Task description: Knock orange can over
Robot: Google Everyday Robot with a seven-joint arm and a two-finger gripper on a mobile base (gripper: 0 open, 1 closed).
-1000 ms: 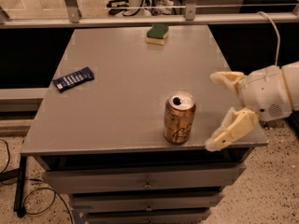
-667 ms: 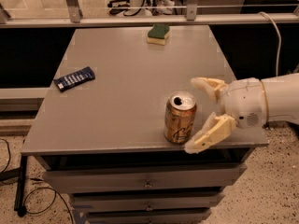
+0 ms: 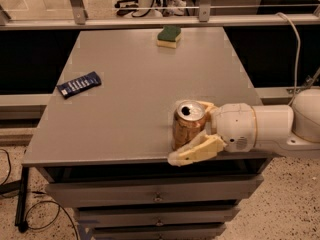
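The orange can (image 3: 186,125) stands upright near the front right edge of the grey table (image 3: 130,99), its silver top open to view. My gripper (image 3: 192,131) reaches in from the right and is open, with the can between its jaws. The near finger (image 3: 196,151) lies in front of the can at the table's edge. The far finger (image 3: 206,105) shows just behind the can's top. Whether the fingers touch the can I cannot tell.
A green and yellow sponge (image 3: 169,36) lies at the back of the table. A dark blue packet (image 3: 78,84) lies at the left. Drawers (image 3: 155,196) sit under the table front. A rail (image 3: 160,20) and a cable (image 3: 295,39) are behind.
My gripper has moved left from the table's right edge toward the can, and its open fingers now straddle the can. The can still stands upright but has shifted slightly left.
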